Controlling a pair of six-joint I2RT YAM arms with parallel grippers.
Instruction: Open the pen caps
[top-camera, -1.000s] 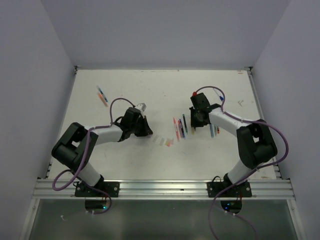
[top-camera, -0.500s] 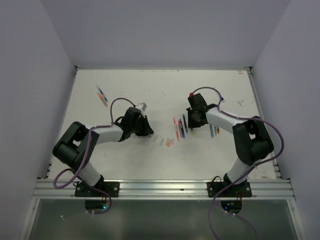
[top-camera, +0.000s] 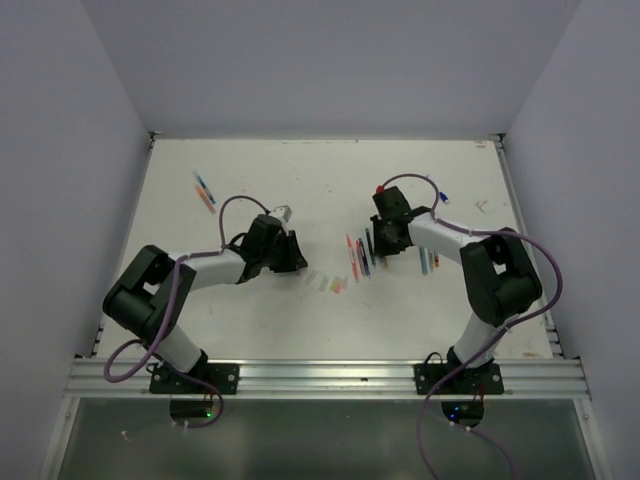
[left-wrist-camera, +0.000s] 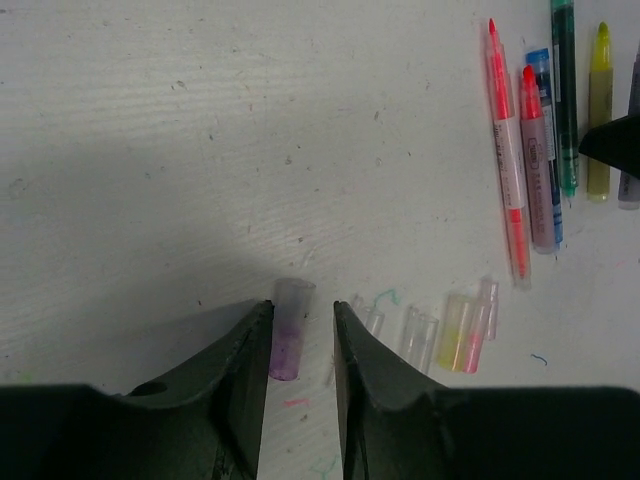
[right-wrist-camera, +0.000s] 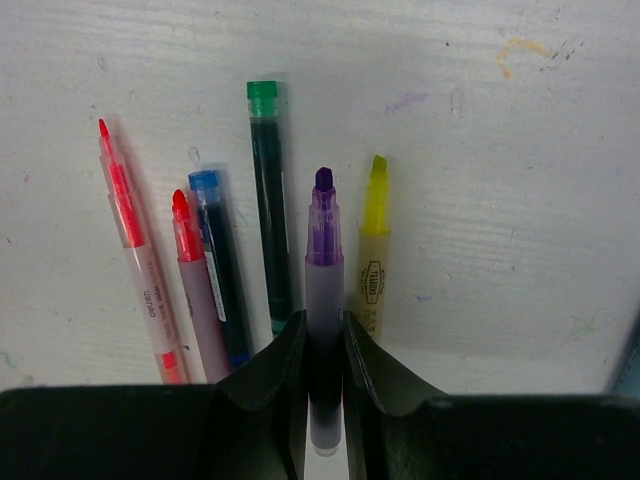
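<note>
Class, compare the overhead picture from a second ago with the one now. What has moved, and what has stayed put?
The right gripper has shifted slightly left in the overhead view, toward the row of pens, and its elbow has drawn in with it. The wrist view shows it closed on a purple pen. The left gripper, open by the loose caps, did not visibly move, nor did the caps or the pens.
</note>
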